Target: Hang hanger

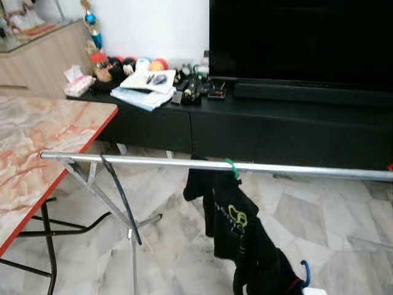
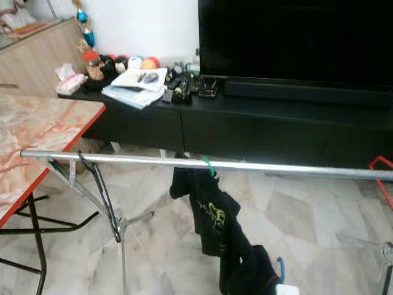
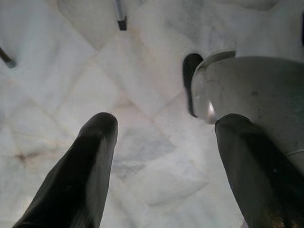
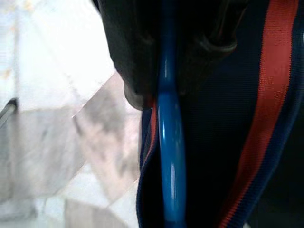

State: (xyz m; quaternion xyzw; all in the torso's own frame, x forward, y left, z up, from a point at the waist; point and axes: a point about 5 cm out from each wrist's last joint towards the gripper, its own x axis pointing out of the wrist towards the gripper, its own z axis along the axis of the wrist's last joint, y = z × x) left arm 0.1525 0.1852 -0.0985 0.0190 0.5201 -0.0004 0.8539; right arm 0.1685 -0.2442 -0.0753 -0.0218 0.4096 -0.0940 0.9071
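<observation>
I observe the right gripper clamped on a blue hanger, whose plastic bar runs straight out from between the black fingers. A dark garment with red stripes lies against the hanger just beyond the fingertips. From the head camera, the hanger's blue hook shows at the lower edge of the scene, below a silver rail and not on it. Above and ahead of that gripper, a green hanger sits hooked over the rail with a black shirt hanging from it. The left gripper points down at the marble floor, fingers spread apart and nothing between them. A marble-topped table stands to the left of the rail.
</observation>
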